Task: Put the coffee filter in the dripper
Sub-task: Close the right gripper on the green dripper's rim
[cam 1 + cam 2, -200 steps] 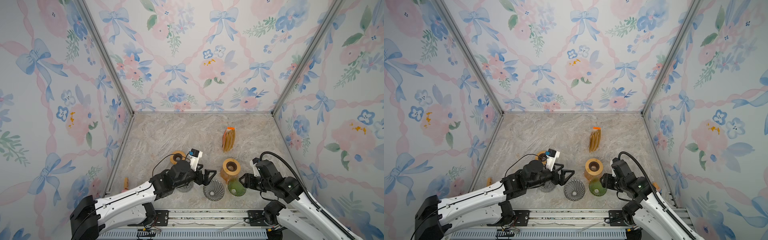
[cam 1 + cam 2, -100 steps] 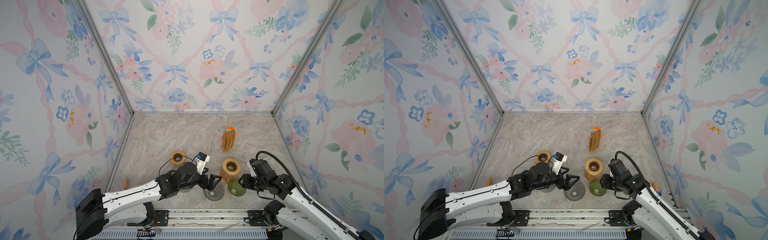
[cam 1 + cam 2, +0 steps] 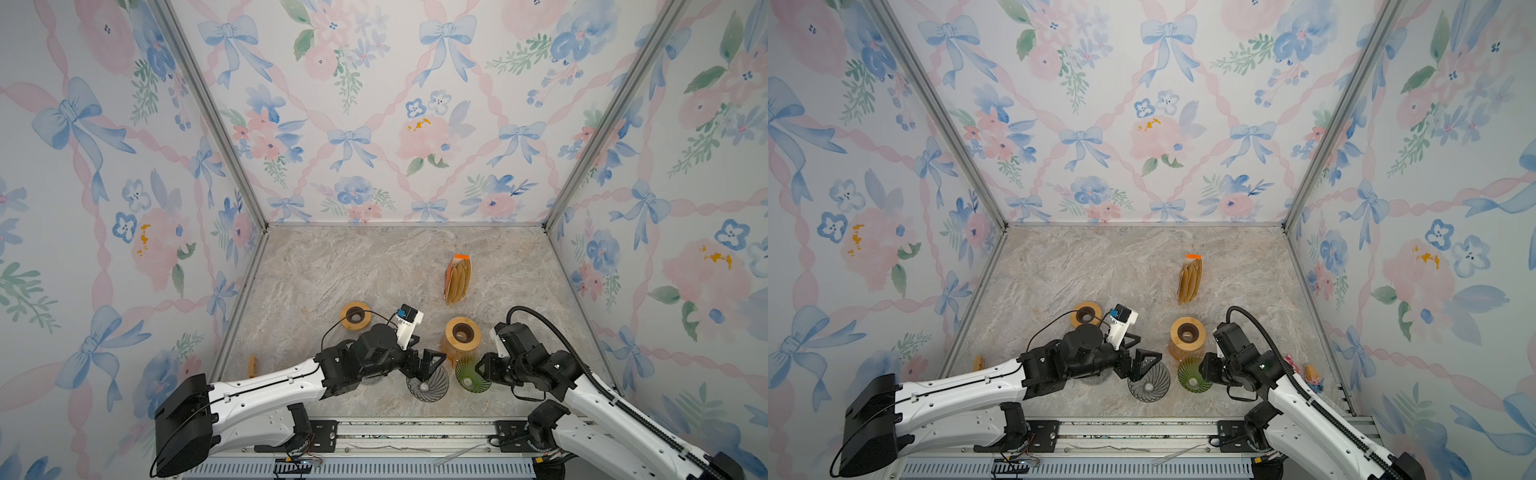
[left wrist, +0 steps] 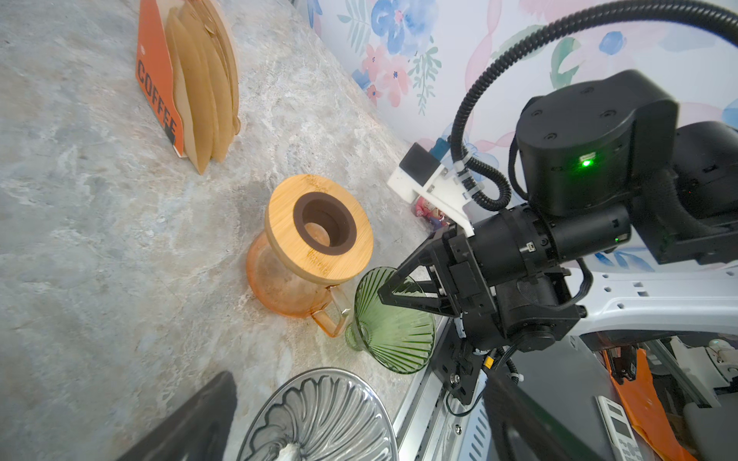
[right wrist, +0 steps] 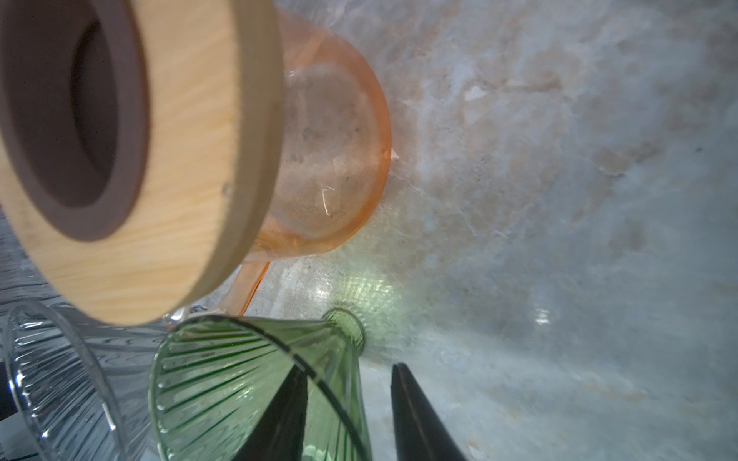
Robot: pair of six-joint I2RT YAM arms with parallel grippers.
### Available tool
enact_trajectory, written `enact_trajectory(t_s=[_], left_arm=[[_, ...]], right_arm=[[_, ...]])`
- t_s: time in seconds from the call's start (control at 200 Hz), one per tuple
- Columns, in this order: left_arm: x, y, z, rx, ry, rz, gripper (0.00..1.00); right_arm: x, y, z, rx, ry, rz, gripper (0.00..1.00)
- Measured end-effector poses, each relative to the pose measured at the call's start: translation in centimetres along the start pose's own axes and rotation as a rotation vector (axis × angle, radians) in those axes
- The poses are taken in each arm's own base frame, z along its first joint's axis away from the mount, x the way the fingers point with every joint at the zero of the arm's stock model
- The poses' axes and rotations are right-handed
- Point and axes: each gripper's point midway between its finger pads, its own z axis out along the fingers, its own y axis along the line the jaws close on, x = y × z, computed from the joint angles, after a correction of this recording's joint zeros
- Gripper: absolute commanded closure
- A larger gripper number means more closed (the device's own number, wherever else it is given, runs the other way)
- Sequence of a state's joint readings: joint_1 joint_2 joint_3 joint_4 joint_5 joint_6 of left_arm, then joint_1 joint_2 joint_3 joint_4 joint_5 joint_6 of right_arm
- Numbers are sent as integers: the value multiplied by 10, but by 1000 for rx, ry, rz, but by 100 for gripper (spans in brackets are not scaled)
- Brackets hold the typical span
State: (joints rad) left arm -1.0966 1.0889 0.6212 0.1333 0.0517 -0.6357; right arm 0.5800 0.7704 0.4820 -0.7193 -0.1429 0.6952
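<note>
The brown paper coffee filters (image 3: pixel 458 279) (image 3: pixel 1190 279) (image 4: pixel 203 92) stand in an orange pack far back on the table, away from both grippers. Near the front edge sit two drippers side by side: a clear grey dripper (image 3: pixel 432 387) (image 3: pixel 1151 390) (image 4: pixel 319 419) and a green glass dripper (image 3: pixel 468 377) (image 3: pixel 1192 379) (image 4: pixel 393 323) (image 5: pixel 223 367). My left gripper (image 3: pixel 427 366) (image 3: pixel 1144 365) (image 4: pixel 359 377) is wide open over the grey one's rim. My right gripper (image 3: pixel 478 371) (image 3: pixel 1204 370) (image 5: pixel 348 369) straddles the green one's wall, one finger inside, the outer finger a gap away.
An orange glass carafe with a wooden ring lid (image 3: pixel 462 334) (image 3: pixel 1187 334) (image 4: pixel 315 227) (image 5: pixel 331 159) stands just behind the drippers. Another wooden-lidded vessel (image 3: pixel 355 316) (image 3: pixel 1086 315) is behind my left arm. A small toy (image 3: pixel 1312 376) lies by the right wall.
My left gripper has moved right and forward to above the grey dripper's rim. My right gripper's jaws have narrowed around the green dripper's wall.
</note>
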Motion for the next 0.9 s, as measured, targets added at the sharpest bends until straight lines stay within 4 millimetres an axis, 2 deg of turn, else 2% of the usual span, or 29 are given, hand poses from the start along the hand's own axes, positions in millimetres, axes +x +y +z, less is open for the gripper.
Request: enact_trajectory(t_s=[0.35, 0.695, 0.9], left_arm=[[-1, -1, 1, 0, -1, 8, 2], [-1, -1, 1, 0, -2, 9, 2], [-2, 0, 1, -6, -6, 9, 2]], right_arm=[[3, 1, 5, 2, 8, -22, 69], [8, -1, 8, 20, 10, -32, 83], [10, 1, 6, 19, -1, -43, 85]])
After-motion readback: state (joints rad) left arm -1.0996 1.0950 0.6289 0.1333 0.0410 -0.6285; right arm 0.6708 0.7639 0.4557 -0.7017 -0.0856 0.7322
